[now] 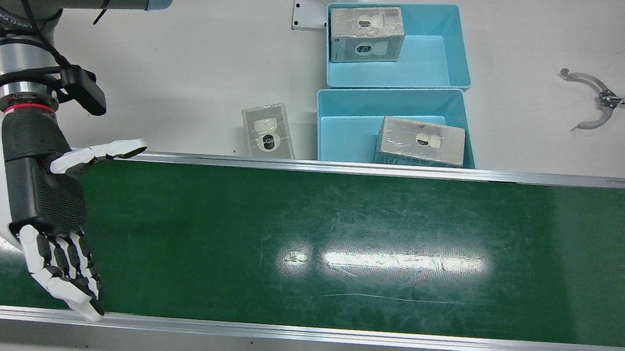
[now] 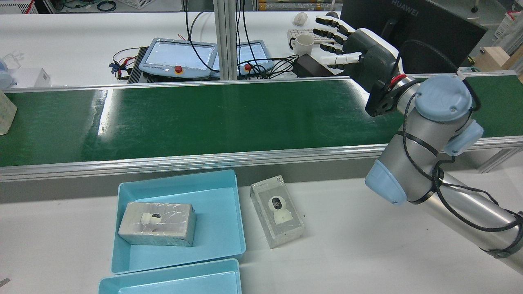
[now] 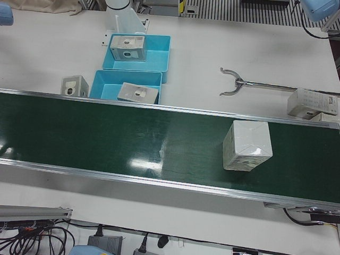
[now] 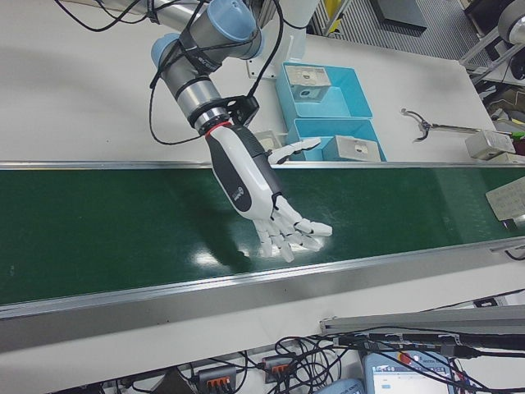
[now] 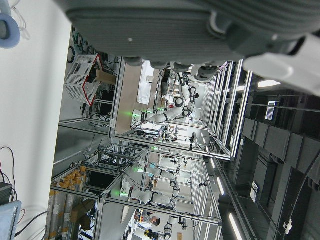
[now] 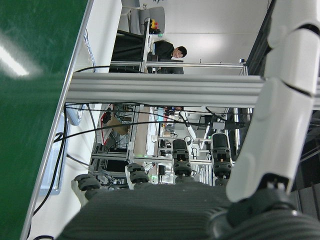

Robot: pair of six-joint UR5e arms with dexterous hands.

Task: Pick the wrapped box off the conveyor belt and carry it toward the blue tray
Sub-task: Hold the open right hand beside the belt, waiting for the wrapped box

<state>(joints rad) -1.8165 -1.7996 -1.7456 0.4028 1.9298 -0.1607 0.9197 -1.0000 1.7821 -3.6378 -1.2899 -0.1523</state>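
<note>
My right hand [image 1: 42,208] hovers over the conveyor belt [image 1: 317,236], fingers spread wide, palm empty, holding nothing.

Four fixed views, two hand-mounted

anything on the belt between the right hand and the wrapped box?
The rear view shows both. The belt beside the right hand is bare in the front view, and likewise up to the wrapped box in the left-front view.
</note>
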